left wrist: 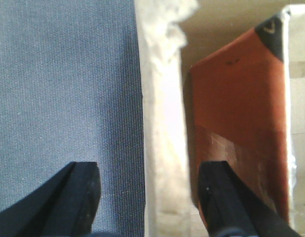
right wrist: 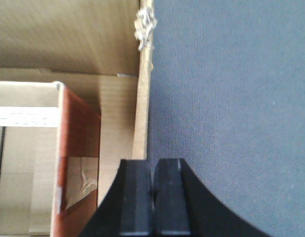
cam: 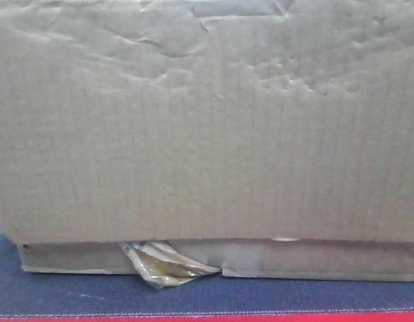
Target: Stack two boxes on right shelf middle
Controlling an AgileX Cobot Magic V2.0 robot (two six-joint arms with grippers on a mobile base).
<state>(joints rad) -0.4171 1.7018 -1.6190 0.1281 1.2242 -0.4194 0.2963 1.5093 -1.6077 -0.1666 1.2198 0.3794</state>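
A: Big box [cam: 207, 121], where?
B: Filling the front view, stacked on the flat box [cam: 327, 260], with torn tape [cam: 163, 268] dangling out at 7 o'clock. Both on the grey platform [cam: 72, 292], not on steel. No shelf in sight anywhere.
A: Left gripper [left wrist: 151, 173]?
B: Spread wide, straddling a cardboard wall [left wrist: 162, 123]. One jaw over the platform at 7 o'clock, the other inside at 5, beside an orange carton [left wrist: 236, 108]. Set that way, probably, to pinch the wall on closing.
A: Right gripper [right wrist: 152, 165]?
B: Closed, jaws together at 6 o'clock, right at another wall [right wrist: 142, 98]. Pinching cardboard or merely shut above it? Cannot tell (rim lost under one jaw).
A: Why a gripper on each side?
B: Likely to lift the open box level by two walls. Seems early: lifting and carrying to the shelf not yet done.
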